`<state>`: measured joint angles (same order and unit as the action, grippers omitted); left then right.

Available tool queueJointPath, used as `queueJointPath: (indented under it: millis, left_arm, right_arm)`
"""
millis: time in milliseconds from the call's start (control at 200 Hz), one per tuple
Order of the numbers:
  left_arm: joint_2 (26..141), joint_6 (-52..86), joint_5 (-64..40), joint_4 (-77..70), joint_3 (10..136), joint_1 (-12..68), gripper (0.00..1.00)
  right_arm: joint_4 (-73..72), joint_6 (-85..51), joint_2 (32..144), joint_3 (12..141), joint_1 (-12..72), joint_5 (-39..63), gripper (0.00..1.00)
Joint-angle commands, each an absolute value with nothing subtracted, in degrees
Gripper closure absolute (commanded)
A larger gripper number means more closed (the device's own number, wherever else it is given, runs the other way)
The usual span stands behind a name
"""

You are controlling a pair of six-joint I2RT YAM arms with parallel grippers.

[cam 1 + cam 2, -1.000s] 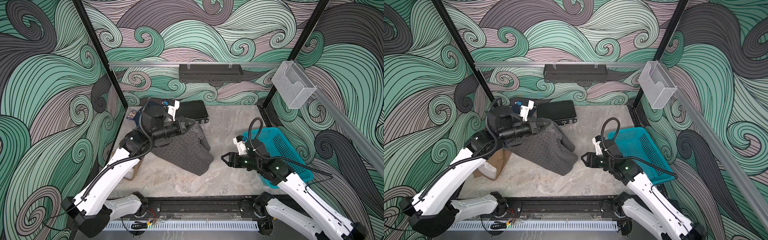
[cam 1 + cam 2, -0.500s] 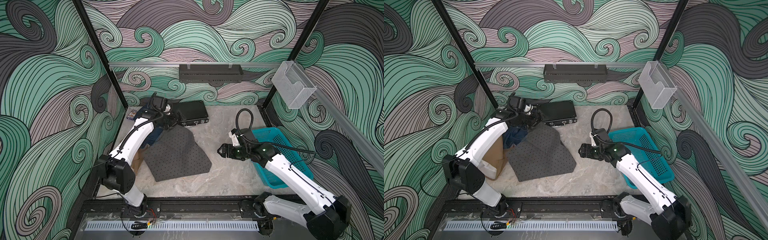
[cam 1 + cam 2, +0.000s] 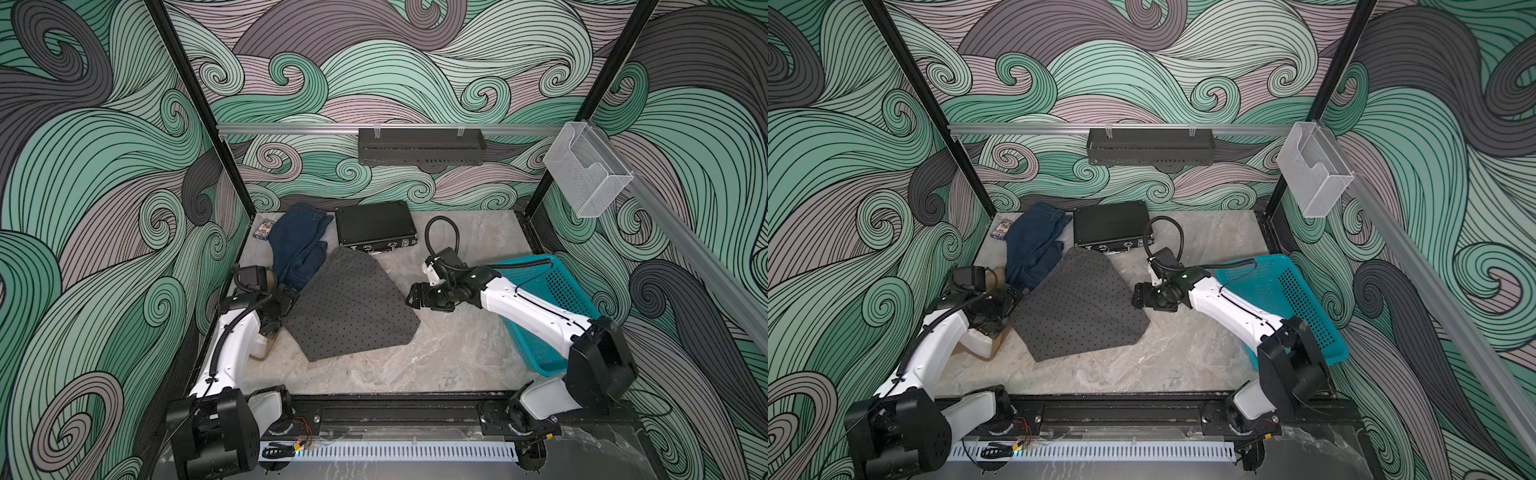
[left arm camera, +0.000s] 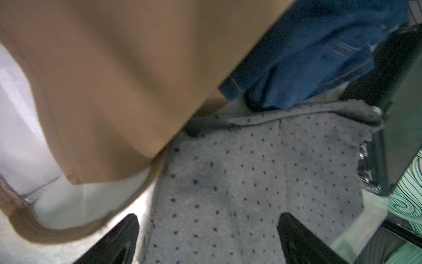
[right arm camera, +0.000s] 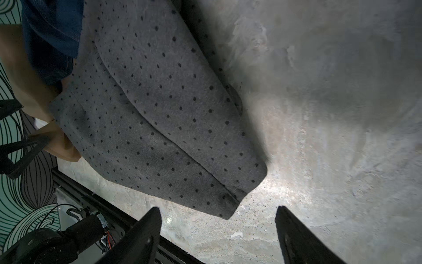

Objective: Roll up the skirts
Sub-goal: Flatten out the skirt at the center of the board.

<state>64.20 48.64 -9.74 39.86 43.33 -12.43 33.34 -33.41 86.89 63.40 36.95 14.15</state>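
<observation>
We see the dotted grey skirt (image 3: 351, 307) spread flat and unrolled. Its narrow end touches the front of the black hard case (image 3: 374, 224), its long axis runs away from that case, and the denim skirt (image 3: 299, 245) and tan skirt (image 4: 109, 75) are bunched along its left side. Our left gripper (image 4: 208, 226) hangs over that left edge, jaws apart and empty, and our right gripper (image 5: 218, 212), likewise apart and empty, sits just off the wide corner far from the case. We judge the left arm nearer, and that a roll should travel along the long axis.
</observation>
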Motion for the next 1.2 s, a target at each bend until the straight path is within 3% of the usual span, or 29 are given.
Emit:
queueJointPath:
  millis: [0, 265, 325, 395, 450, 641, 786, 976, 1021, 1106, 1196]
  left_arm:
    - [67.65, 48.62, -10.07, 32.88, 41.97, -13.88, 0.11]
    - [85.55, 45.89, -16.44, 36.64, 46.93, -18.16, 0.19]
    - [85.97, 46.74, -20.05, 31.96, 45.07, -18.62, 0.36]
    - [85.29, 47.64, -22.95, 28.95, 44.33, -17.73, 0.82]
    - [83.45, 48.67, -23.30, 28.06, 43.87, -15.83, 1.00]
    - [75.31, 60.22, -28.14, 17.22, 40.68, 2.94, 1.00]
    - [71.34, 68.97, -19.58, 11.49, 43.15, 21.40, 1.00]
    - [72.66, 70.79, -18.52, 9.70, 49.09, 33.71, 0.77]
    - [73.43, 68.20, -20.17, 12.27, 51.40, 34.91, 0.63]
    - [74.68, 60.98, -21.22, 24.55, 57.70, 34.87, 0.21]
    - [74.58, 51.39, -17.53, 37.48, 64.19, 32.03, 0.05]
  right_arm:
    - [32.74, -32.55, 87.27, 64.31, 38.23, 15.13, 0.20]
    - [30.51, -32.52, 84.29, 60.32, 38.14, 13.27, 0.19]
    - [29.76, -32.62, 83.64, 59.75, 38.08, 12.45, 0.19]
    - [29.49, -32.52, 83.26, 59.80, 37.81, 11.60, 0.19]
    - [29.47, -32.60, 82.73, 59.81, 37.31, 10.96, 0.19]
    - [29.36, -33.51, 78.86, 59.11, 34.22, 10.38, 0.19]
    - [30.18, -34.41, 75.49, 58.81, 31.94, 11.89, 0.19]
    - [32.41, -34.15, 70.78, 57.64, 30.75, 12.28, 0.19]
    - [33.15, -34.21, 69.87, 57.24, 30.03, 12.30, 0.19]
    - [33.57, -34.69, 68.20, 55.87, 29.19, 12.66, 0.19]
    - [33.39, -35.65, 66.86, 54.23, 29.26, 14.74, 0.21]
